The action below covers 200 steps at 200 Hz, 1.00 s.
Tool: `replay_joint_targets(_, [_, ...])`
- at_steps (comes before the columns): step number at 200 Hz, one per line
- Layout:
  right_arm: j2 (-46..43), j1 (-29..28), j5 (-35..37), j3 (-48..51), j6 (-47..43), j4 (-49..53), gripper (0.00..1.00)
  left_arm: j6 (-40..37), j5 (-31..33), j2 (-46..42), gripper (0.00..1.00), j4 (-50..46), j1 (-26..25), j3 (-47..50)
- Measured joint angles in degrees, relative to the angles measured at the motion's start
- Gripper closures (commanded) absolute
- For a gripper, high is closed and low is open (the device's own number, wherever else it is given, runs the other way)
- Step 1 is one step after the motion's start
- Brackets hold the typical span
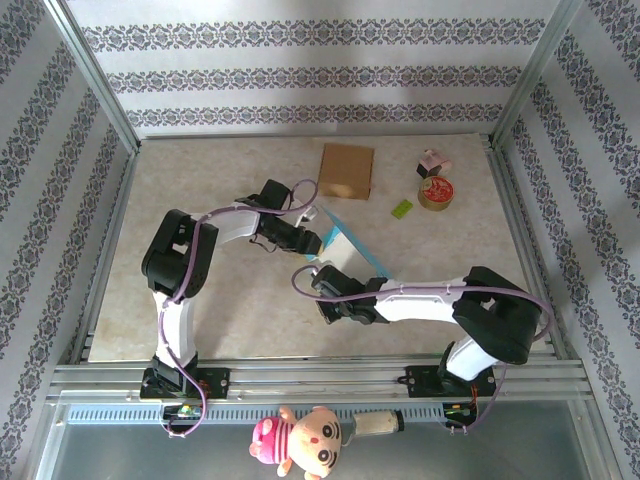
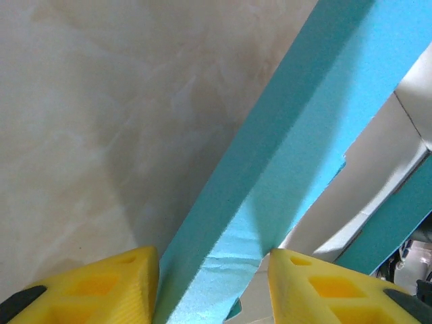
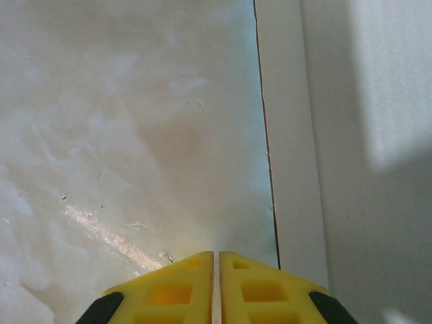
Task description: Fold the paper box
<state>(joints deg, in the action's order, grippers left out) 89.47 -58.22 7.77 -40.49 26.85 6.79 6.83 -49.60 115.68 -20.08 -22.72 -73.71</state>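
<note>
Left hand [image 2: 213, 263] pinches a blue wall of the paper box [image 2: 304, 135], partly closed. Right hand [image 3: 217, 260] is squeezed closed, holding nothing, over the tabletop [image 3: 101, 135] beside the box.

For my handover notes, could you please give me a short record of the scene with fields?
left hand: closed on a teal wall of the paper box
right hand: shut, empty, at the edge of the box's white panel
far side of table: brown cardboard piece, small green piece
</note>
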Motion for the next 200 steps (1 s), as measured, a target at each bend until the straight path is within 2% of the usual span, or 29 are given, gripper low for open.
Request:
replay_joint_targets(22, [-0.2, 0.3, -1.1, -0.9, -0.2, 1.1, 0.55, 0.5, -0.1, -1.0, 0.61, 2.4, 0.2, 2.1])
replay_joint_targets(52, [-5.6, 0.3, -3.7, -3.0, 0.4, 4.7, 0.41, 0.5, 2.3, -3.9, 0.65, 2.6, 0.2, 4.8])
replay_joint_targets(83, [-18.2, 2.2, -4.1, -6.8, -1.4, 8.0, 0.22, 0.8, 6.9, -8.6, 0.41, 2.7, 0.3, 5.6])
replay_joint_targets(101, [-23.2, 6.6, -3.0, -9.7, -7.3, 9.1, 0.17, 2.3, 11.1, -15.3, 0.39, 4.3, 0.3, 9.1])
replay_joint_targets(119, [-24.7, 12.8, -3.1, -11.6, -17.0, 9.3, 0.21, 5.0, 17.6, -25.6, 0.38, 5.7, 0.9, 15.5])
replay_joint_targets(140, [-20.5, 18.5, -6.8, -14.1, -35.3, 11.0, 0.21, 9.1, 26.8, -39.6, 0.35, 6.3, 2.4, 22.6])
replay_joint_targets(161, [-12.0, 19.1, -10.4, -18.6, -57.7, 16.0, 0.22, 13.3, 34.6, -53.0, 0.31, 6.4, 3.0, 28.6])
replay_joint_targets(178, [-4.0, 19.1, -11.8, -24.3, -74.3, 21.6, 0.23, 15.8, 37.6, -62.2, 0.29, 5.8, 3.0, 33.0])
replay_joint_targets(200, [3.8, 19.4, -10.9, -29.2, -92.6, 23.2, 0.23, 18.0, 39.9, -70.5, 0.26, 2.9, 3.0, 36.6])
